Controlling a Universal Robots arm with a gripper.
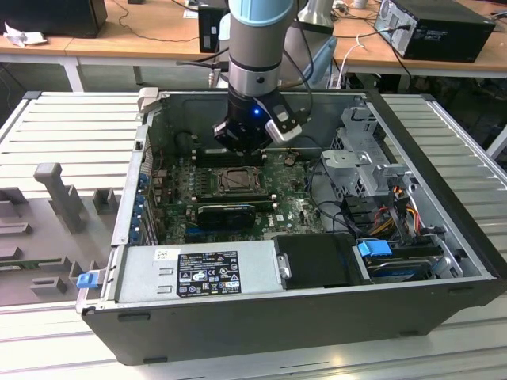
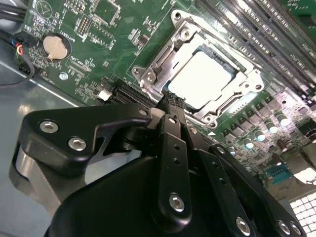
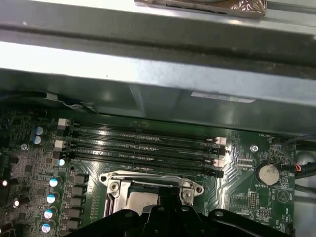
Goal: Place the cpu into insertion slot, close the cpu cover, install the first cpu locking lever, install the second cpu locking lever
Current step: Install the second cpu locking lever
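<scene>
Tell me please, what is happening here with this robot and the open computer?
A robot arm works inside an open computer case. Its gripper hangs just above the insertion slot on the motherboard. The cpu already lies in the slot, and the cpu cover lies down around it.

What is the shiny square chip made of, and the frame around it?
The chip looks like metal: its flat top is pale silver and glares under the light. The frame around it also looks like bare metal, dull silvery with bright edges and screw heads. The gripper above looks like black-coated metal.
</scene>
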